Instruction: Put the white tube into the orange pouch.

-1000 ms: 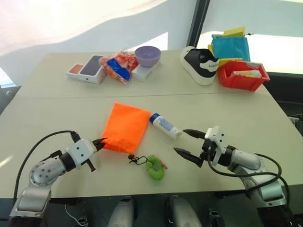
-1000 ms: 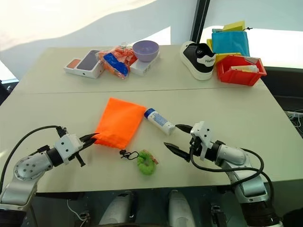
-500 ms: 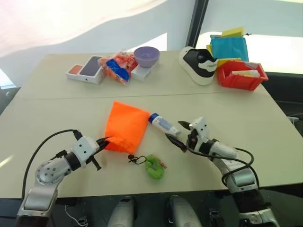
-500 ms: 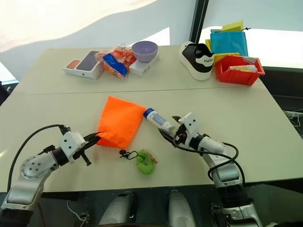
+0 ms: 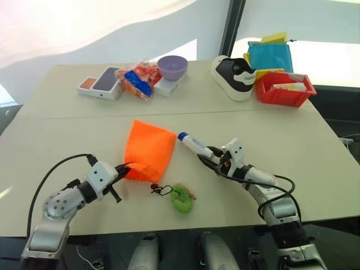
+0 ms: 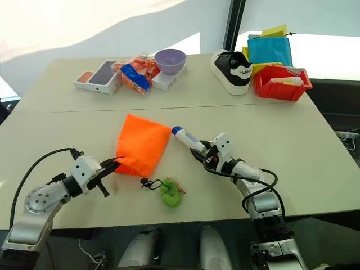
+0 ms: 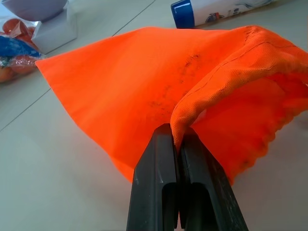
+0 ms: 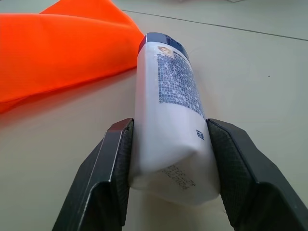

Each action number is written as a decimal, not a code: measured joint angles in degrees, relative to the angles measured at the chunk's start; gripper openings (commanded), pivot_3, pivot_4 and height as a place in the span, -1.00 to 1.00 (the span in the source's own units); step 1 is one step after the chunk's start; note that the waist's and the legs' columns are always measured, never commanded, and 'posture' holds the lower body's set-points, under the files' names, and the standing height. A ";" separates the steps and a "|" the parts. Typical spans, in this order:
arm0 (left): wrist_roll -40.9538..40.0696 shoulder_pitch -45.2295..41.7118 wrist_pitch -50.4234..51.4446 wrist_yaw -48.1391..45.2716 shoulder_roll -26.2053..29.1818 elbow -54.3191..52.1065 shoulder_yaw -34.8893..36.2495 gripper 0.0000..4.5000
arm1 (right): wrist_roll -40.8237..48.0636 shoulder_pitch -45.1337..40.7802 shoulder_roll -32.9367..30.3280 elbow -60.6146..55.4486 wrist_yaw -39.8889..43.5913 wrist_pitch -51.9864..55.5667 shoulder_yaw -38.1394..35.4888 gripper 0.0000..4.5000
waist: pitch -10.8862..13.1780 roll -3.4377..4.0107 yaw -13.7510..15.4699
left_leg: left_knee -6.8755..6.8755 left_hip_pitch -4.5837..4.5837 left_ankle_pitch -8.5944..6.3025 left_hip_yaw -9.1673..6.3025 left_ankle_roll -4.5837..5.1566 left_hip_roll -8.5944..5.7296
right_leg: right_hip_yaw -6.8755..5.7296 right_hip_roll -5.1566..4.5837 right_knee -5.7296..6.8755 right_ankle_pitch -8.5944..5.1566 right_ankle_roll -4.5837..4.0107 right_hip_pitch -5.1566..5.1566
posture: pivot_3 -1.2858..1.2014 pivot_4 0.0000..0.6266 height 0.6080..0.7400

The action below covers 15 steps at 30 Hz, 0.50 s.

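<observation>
From the head view I see my right gripper (image 5: 214, 160) has closed in from wide open onto the white tube (image 5: 194, 144) just beside the orange pouch (image 5: 147, 151), whose hem my left gripper (image 7: 176, 144) pinches shut-fingered in its wrist view, while the right wrist view shows both fingers (image 8: 115, 159) pressing the tube's crimped end, so lifting should come next.

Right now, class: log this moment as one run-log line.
left gripper: shut on pouch rim | right gripper: shut on tube tail | tube: on table, outside pouch
</observation>
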 measured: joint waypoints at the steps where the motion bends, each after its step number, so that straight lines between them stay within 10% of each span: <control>1: -0.07 -0.12 0.13 -0.01 -0.01 0.00 -0.01 -1.00 | 0.28 0.07 -0.04 -0.06 0.19 0.00 0.00 0.04 | 0.00 0.00 0.01 | 0.00 0.00 0.00 0.00 0.00 0.00 | 0.00 0.01 0.00 0.00 0.00 0.00 | 0.03 -0.52 1.00; 15: -2.32 -1.67 2.61 -1.08 -0.23 0.01 -0.45 -1.00 | 0.70 2.54 -4.38 -3.96 4.67 0.22 0.09 0.04 | 0.00 0.00 -0.03 | 0.00 0.02 0.00 0.01 0.00 0.06 | 0.01 0.10 0.00 0.03 -0.09 -0.01 | 0.03 -0.52 1.00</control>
